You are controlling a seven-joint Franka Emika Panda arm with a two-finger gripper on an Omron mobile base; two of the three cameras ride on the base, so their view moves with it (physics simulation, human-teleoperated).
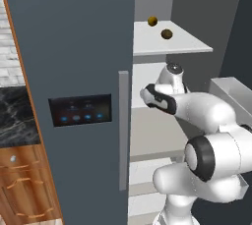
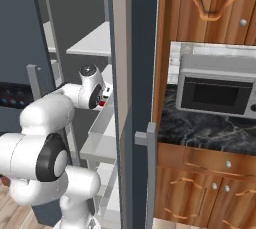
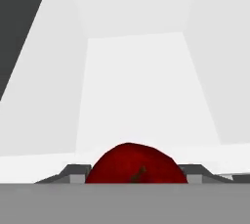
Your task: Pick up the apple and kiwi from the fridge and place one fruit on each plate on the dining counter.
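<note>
The red apple (image 3: pixel 136 165) is pinched between the two tips of the claw (image 3: pixel 136 174), down inside the open fridge (image 1: pixel 74 47). Higher up, the brown kiwi (image 1: pixel 167 34) is seen on a pale shelf (image 1: pixel 167 44).

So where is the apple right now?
In the hand view the apple sits bottom centre between the fingertips of the gripper, shut on it, inside the fridge over a pale shelf.

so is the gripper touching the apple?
Touching. In the hand view the apple sits squarely between the gripper fingers, their grey pads pressed against both its sides with no gap.
</note>
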